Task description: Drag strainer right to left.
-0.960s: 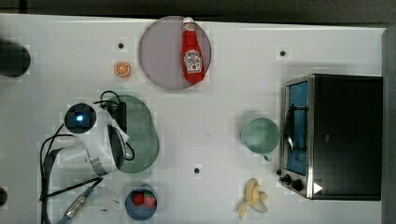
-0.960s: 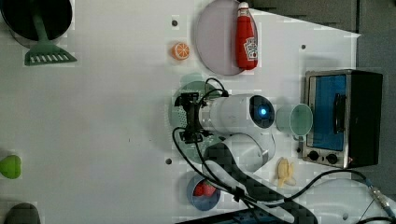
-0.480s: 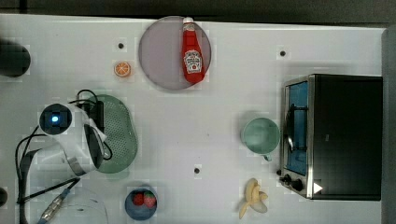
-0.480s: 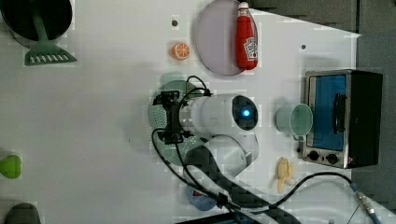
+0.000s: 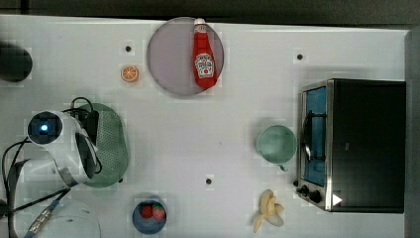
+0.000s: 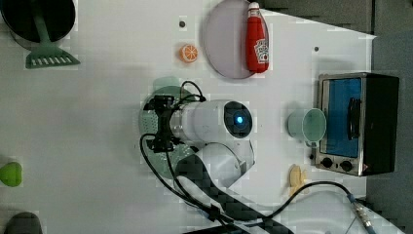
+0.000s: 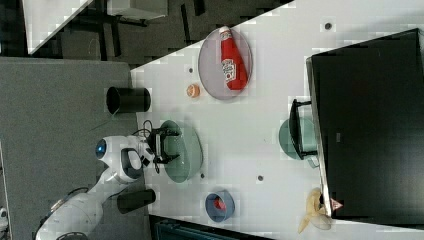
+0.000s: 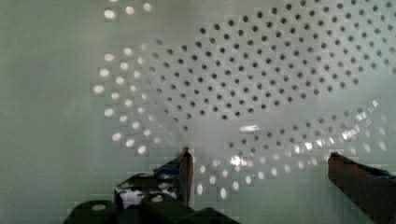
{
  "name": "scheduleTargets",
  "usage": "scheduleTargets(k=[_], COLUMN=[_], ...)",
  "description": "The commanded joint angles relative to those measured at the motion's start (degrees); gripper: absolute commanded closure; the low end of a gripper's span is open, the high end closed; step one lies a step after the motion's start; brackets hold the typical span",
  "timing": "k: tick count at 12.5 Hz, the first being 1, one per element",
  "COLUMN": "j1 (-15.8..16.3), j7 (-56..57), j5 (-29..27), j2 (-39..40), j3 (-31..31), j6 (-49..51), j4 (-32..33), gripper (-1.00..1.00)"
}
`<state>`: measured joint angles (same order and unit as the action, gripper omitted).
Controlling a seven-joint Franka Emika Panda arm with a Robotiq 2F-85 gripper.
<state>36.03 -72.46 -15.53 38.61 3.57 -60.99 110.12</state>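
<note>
Because the robot arm [image 5: 64, 148] reaches over it, much of the strainer [image 5: 111, 144] is hidden in the top view; its perforated mint-green bowl shows past the arm, near the top view's left edge of the white bench [image 5: 198, 129]. From the left view, the strainer [image 6: 148, 117] peeks out around the black gripper [image 6: 162, 124], which sits low over its bowl. Seen from the wrist view, the gripper [image 8: 259, 163] stands wide open inside the bowl, the dotted wall of the strainer [image 8: 261, 84] close in front. One dark fingertip [image 8: 186, 170] and the other at the frame's edge are well apart, with nothing clamped between them; whether they touch the bowl's floor is hard to tell.

Elsewhere in the top view, a ketchup bottle [image 5: 204, 53] lies on a grey-lilac plate [image 5: 168, 59], a mint cup [image 5: 275, 144] stands just beside a toaster oven [image 5: 354, 144], and a banana [image 5: 266, 210] lies near the oven's lower corner.
</note>
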Motion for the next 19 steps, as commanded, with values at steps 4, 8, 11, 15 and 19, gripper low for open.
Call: scheduleTargets(k=[4,8,11,15,19], j1=[3.02,2.94,2.42,1.13,0.51], j7=[-3.18,6.3,23.13,44.02,60.4], j5=[-0.11,0.59,0.71,3.65,17.17], j2=[2.56,-4.42,-15.65,-31.63,-43.89], j3=[0.37,-4.0,-10.64,-24.83,-37.58], j6=[-0.02,6.97,19.46,35.04,49.86], j4=[-4.77,-3.86,-4.02,-4.57,-5.82], gripper=[-1.0,-1.0,-1.0,-1.0,-1.0])
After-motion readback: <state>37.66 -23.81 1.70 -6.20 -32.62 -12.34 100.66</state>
